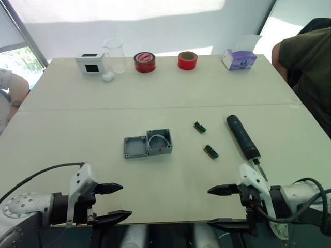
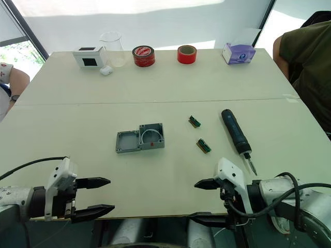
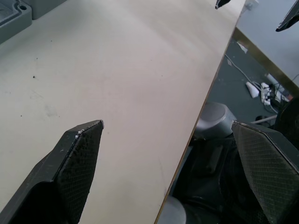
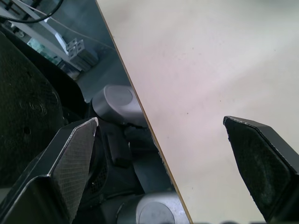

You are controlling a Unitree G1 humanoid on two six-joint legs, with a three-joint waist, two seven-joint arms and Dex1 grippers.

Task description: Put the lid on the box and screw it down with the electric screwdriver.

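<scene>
Both of my grippers are hanging at the bottom of the frame over the near edge of the tabletop (image 1: 170, 93): my left gripper (image 1: 115, 202) at lower left and my right gripper (image 1: 220, 206) at lower right, each pointing toward the middle. On each one the fingers are standing spread wide apart, one finger over the pale surface and the other past the edge, and they are holding nothing. Up from them, around the centre of the frame, the box (image 1: 159, 142) is sitting open side up with a small red mark on its near wall, and the lid (image 1: 135, 147) is lying right against its left side, hollow side up. To the right of the box, two small green circuit pieces (image 1: 200, 127) are lying apart from each other on the bare surface. Further right, the electric screwdriver (image 1: 242, 137) is lying flat on a slant, its thin metal bit pointing toward the lower right, close to my right gripper but not touching it. Along the top of the frame, a white box with a black screen (image 1: 91, 63), a clear beaker (image 1: 115, 54), two red tape rolls (image 1: 145, 62) and a purple tissue box (image 1: 239, 59) are standing in a row. A person in a dark green sleeve (image 1: 305, 67) is sitting at the right edge, and another person's arm (image 1: 13, 98) is showing at the left edge.
</scene>
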